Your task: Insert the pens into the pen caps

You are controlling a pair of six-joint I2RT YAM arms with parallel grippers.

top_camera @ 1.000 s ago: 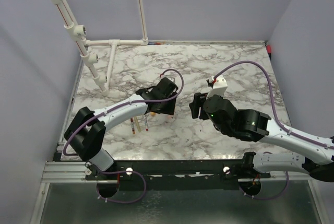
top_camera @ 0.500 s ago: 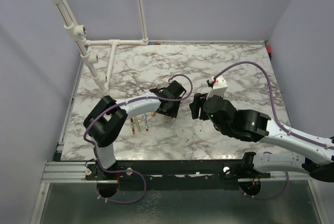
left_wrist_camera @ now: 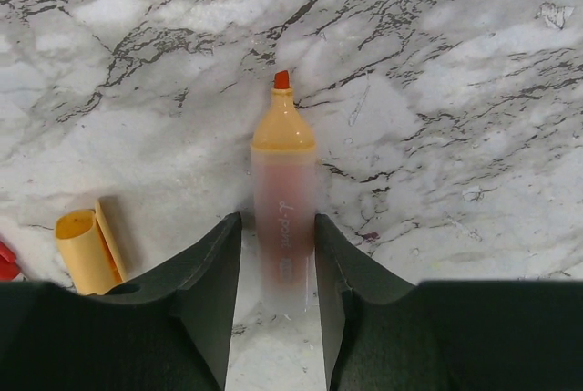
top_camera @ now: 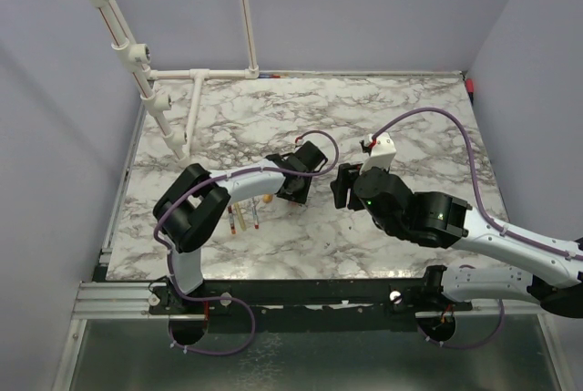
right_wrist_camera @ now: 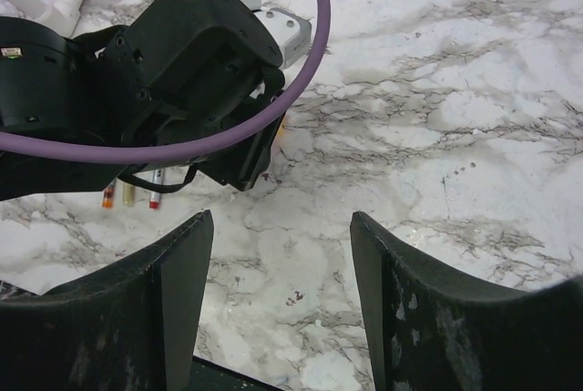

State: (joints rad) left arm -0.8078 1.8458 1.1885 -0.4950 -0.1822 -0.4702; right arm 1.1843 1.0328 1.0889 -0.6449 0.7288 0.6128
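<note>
In the left wrist view a pen [left_wrist_camera: 284, 218] with a pale barrel, orange collar and red tip lies on the marble. My left gripper [left_wrist_camera: 278, 222] is open and straddles its barrel: the right finger touches it and the left finger stands a small gap away. A yellow pen cap [left_wrist_camera: 86, 250] lies just left of the fingers. In the top view the left gripper [top_camera: 291, 189] is low over the table, with the cap [top_camera: 267, 198] and several more pens [top_camera: 244, 218] to its left. My right gripper [right_wrist_camera: 281, 218] is open and empty, hovering right of the left one.
A white pipe frame [top_camera: 196, 99] stands at the back left of the marble table [top_camera: 410, 108]. A small red item [top_camera: 470, 86] sits at the back right corner. The left arm's purple cable [right_wrist_camera: 301, 63] loops in front of the right wrist camera.
My left gripper has moved down over the pen. The right arm has not moved.
</note>
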